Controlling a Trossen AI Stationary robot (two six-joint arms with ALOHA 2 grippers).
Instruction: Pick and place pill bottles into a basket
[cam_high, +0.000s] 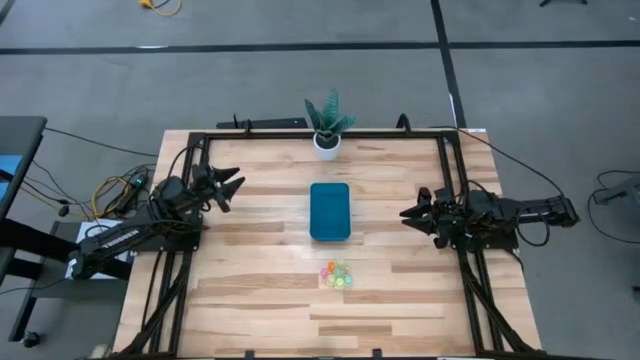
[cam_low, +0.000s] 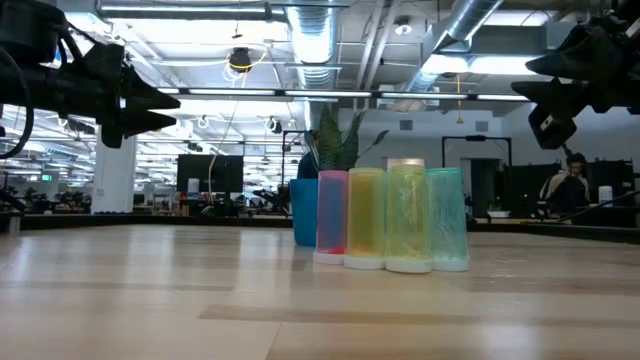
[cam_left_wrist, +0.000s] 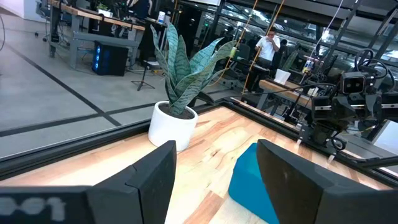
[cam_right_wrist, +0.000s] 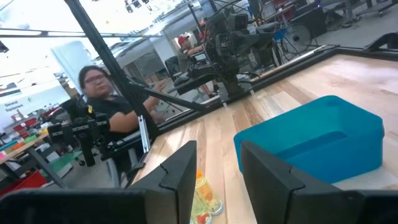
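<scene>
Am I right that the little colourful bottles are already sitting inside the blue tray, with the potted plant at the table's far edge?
Not quite. In the high view, the pill bottles stand clustered on the bare wooden table, just outside the blue tray and apart from it, not inside it. The potted plant is indeed at the table's far edge.

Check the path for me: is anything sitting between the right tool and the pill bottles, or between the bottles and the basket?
Nothing visible. The right tool hangs at the table's right side, and only bare wood lies between it and the pill bottles. The basket sits just beyond the bottles, with an empty strip of table between them.
</scene>
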